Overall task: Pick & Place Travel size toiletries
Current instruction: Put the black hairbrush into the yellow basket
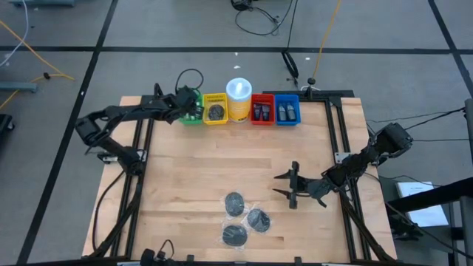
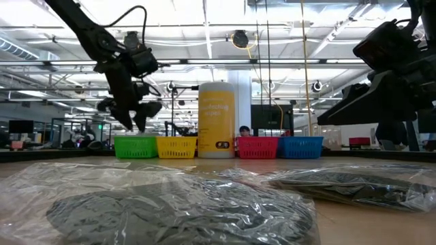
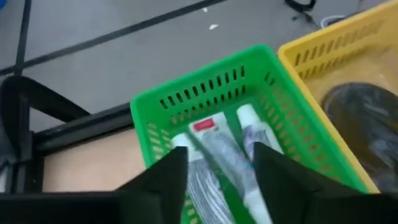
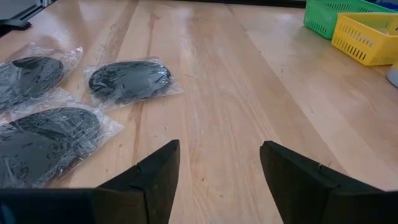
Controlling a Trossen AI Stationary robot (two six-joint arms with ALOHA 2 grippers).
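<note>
Three dark discs remain on the tabletop, each sealed in a loose clear bag, well in front of the green bin and nearer the right arm. They look light and flat, and the crinkly film probably slips, so a pinch across a disc's edge should hold better than a grab at the loose film. White tubes already lie in the green bin. The left gripper hangs just above that bin, fingers parted with a tube showing between them, apparently let go. The right gripper hovers beside the discs, fingers open and empty, touching nothing.
</note>
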